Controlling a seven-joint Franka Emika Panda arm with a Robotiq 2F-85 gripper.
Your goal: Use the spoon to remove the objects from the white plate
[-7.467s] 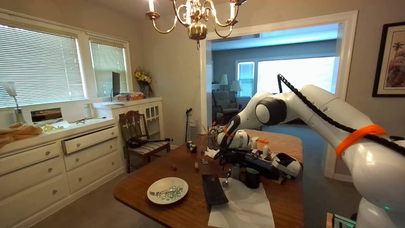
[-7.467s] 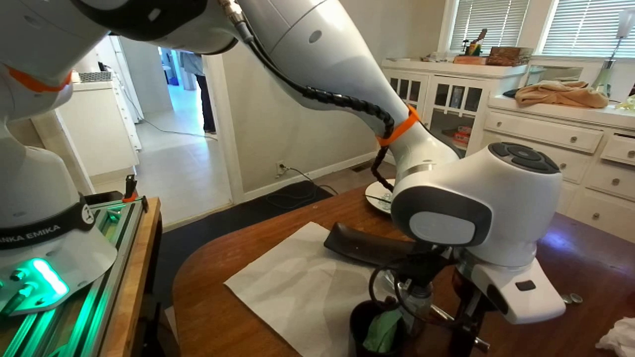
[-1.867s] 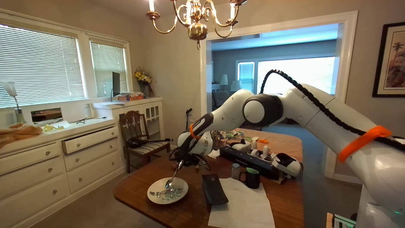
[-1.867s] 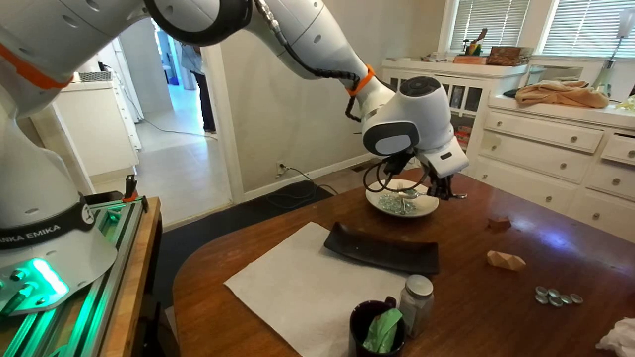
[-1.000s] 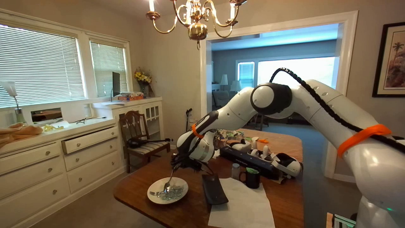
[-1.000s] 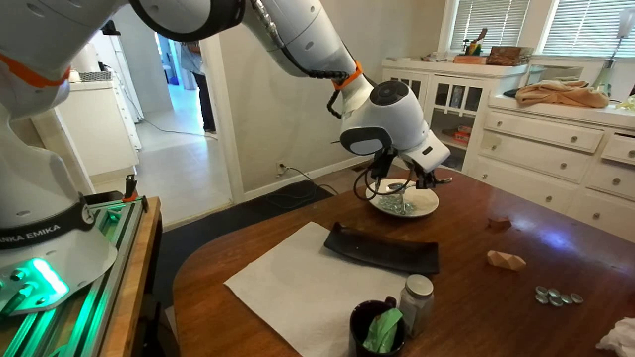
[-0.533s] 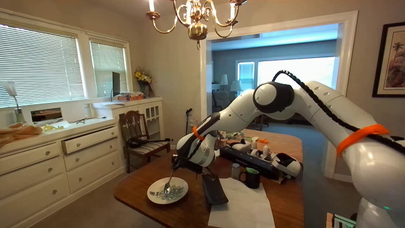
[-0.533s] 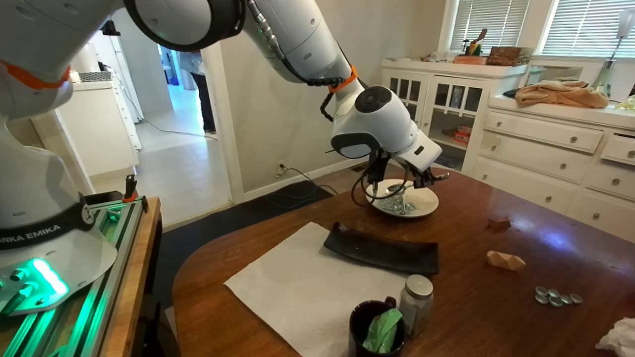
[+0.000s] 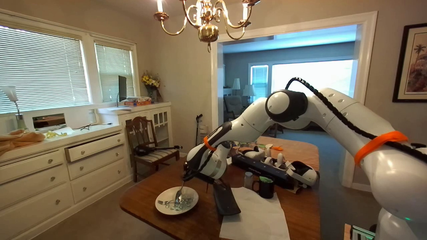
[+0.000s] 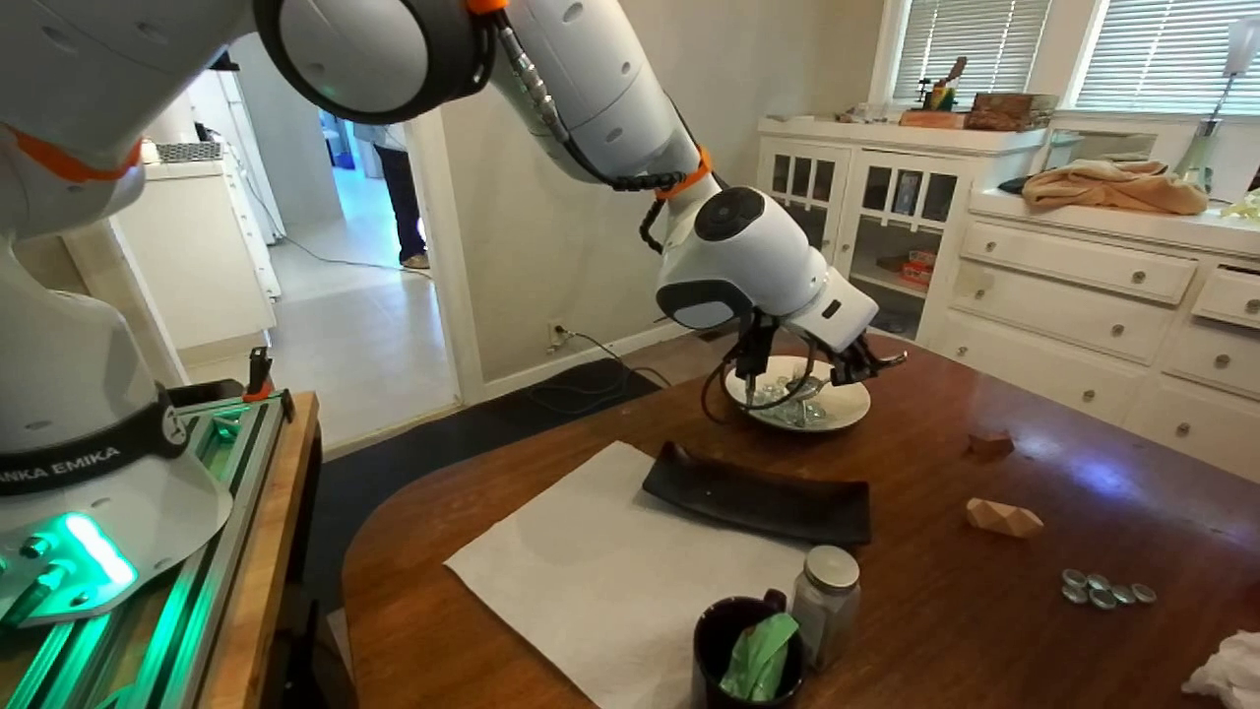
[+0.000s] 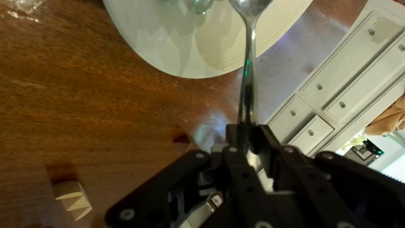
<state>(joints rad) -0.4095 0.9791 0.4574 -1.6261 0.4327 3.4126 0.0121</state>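
Note:
A metal spoon [image 11: 249, 69] is clamped by its handle in my gripper [image 11: 246, 134]. The fingers are closed on it, and the handle's end pokes out behind them in an exterior view. Its bowl [image 9: 178, 196] points down over the white plate [image 9: 166, 192], among the objects [image 9: 187, 202], several pale greenish glassy bits. In an exterior view these objects [image 10: 773, 402] lie mostly on one half of the plate [image 10: 849, 402]. My gripper [image 10: 854, 364] hangs above the plate's edge. Whether the spoon's bowl carries any bit, I cannot tell.
A fork [image 9: 162, 202] lies on the plate. Nearby on the table are a dark slab [image 10: 758, 497], a white cloth [image 10: 591, 561], a black mug [image 10: 724, 660], a lidded jar [image 10: 829, 601], a wooden piece [image 10: 1004, 517] and several glass pebbles [image 10: 1104, 591].
Since the oldest frames, my gripper and the spoon have travelled from beside the jar to the plate. Over the last half second the spoon's bowl has shifted slightly across the objects.

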